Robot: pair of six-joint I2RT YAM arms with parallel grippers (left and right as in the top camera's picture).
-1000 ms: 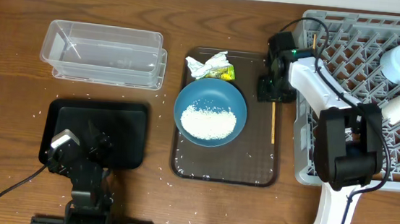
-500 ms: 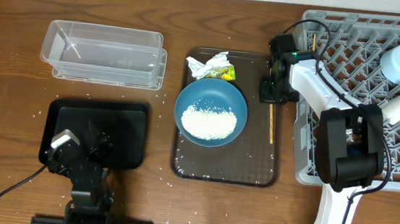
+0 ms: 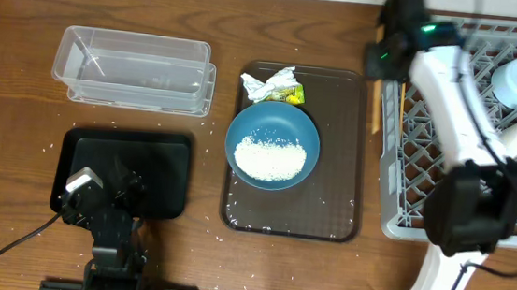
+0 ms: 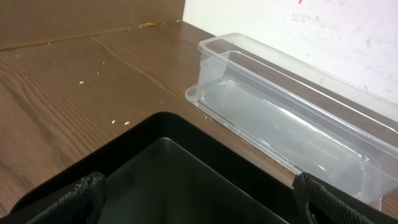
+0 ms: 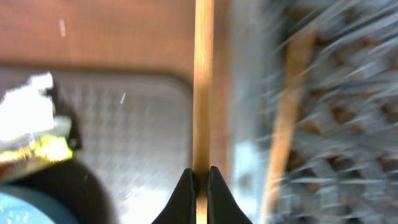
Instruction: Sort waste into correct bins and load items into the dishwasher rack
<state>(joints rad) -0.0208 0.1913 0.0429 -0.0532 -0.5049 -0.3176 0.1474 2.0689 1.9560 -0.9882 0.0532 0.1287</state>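
Brown wood-grain bench (image 3: 19,96) carries everything, and the dark brown rectangular serving tray (image 3: 336,171) near its middle serves as landmark. Well left of that tray, the left tool (image 4: 199,183) hangs released, fingers wide apart, over the flat black rectangular tray (image 3: 168,156). Also left of the serving tray, farther back, stands the clear rectangular plastic tub (image 3: 136,69), empty. On the serving tray sit the large dark blue bowl (image 3: 273,128), holding the heap of white rice grains (image 3: 271,157), and the crumpled yellow-green snack wrapper (image 3: 275,87).

At the serving tray's far right corner, the right tool (image 5: 199,177) is clenched on one thin wooden chopstick (image 5: 203,81), beside the rim of the large grey plastic lattice rack (image 3: 388,185) just right of the tray. By my judgement, the step in hand is loading chopsticks. Next, the stick must cross the rim, come down low and be let go lying across the lattice, not slipping through.
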